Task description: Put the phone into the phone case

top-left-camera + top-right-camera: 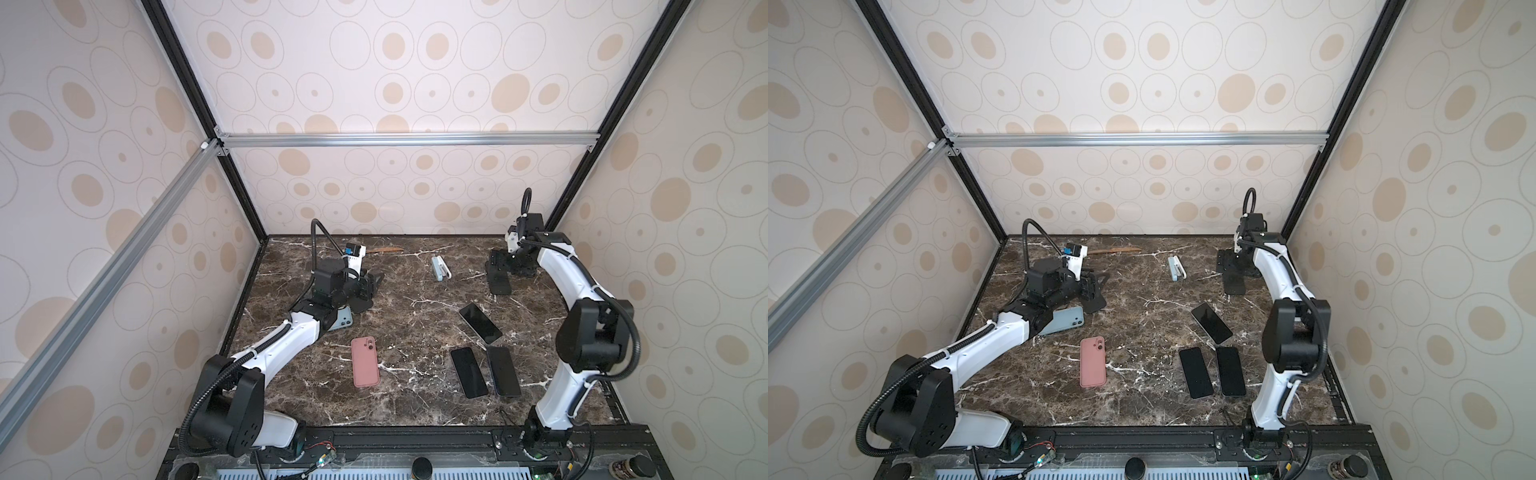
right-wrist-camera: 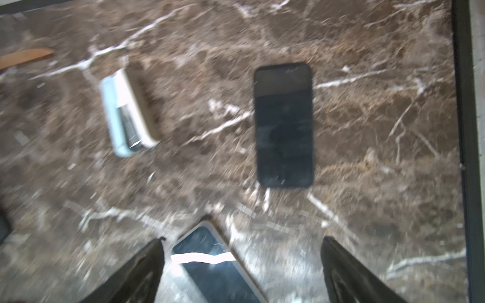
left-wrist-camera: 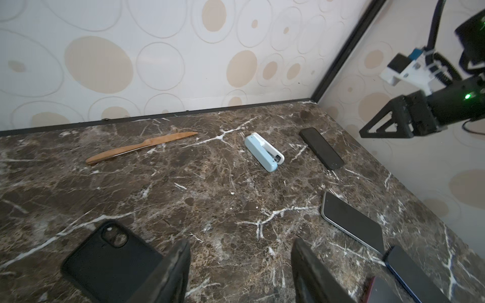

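Two pincers stand open, gripping nothing. On the left, the left pincer (image 3: 240, 242) hovers well above the marble surface (image 1: 415, 407) with its jaws apart. A black phone case (image 3: 110, 259) lies back up just beside one finger. A grey-blue item (image 1: 1067, 322), phone or case I cannot tell, lies partly under that arm. A pink case (image 1: 365, 361) lies nearer the front.

In the middle are a wooden knife (image 3: 141, 145) and a pale blue stapler (image 3: 263, 152).

Right of centre lie a slanted phone (image 1: 481, 323), a second phone (image 1: 468, 372) and a third phone (image 1: 503, 371), all screen up. At far right, the right pincer (image 2: 242, 238) hangs near a black phone (image 2: 284, 126) lying flat.
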Controlling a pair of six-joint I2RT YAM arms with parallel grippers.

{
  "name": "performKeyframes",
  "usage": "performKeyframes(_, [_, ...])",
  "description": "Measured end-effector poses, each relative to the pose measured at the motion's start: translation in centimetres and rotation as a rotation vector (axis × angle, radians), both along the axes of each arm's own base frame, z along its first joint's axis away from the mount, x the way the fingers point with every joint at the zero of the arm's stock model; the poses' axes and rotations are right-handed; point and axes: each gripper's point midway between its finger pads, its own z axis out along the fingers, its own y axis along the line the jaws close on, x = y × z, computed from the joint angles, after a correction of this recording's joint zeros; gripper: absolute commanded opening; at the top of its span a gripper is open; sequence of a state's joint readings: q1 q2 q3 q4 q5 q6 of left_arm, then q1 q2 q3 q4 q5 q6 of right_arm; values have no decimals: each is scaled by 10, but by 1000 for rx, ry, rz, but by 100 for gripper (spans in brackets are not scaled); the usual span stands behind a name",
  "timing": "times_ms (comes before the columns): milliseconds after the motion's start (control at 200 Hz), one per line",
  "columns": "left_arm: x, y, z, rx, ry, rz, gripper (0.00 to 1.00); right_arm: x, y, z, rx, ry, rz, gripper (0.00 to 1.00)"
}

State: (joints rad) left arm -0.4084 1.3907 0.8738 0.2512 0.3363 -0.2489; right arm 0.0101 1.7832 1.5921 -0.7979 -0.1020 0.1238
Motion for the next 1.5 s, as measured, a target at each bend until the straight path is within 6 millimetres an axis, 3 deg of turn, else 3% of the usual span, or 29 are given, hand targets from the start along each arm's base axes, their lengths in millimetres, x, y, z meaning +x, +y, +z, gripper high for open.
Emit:
performKeyframes(120, [-15,-25,0,18,-20,-93,61,-36,21,-12,6,13,54,95])
performKeyframes(320, [-28,-49,-15,36,6,-183,61,-97,43,-83,7,188,127,95])
performKeyframes(445, [-29,-53,-25,43,29,-200,62,-116,45,-106,5,249,137,96])
performKeyframes(720, [-35,-63,-36,50,52,-229,62,-115,53,-138,-48,303,170,96])
performKeyframes(1260, [-33,-62,-35,56,47,-214,62,-106,35,-135,-202,292,192,99])
performKeyframes(1500, [-32,-63,-33,57,43,-212,62,-105,35,-149,-214,330,214,95])
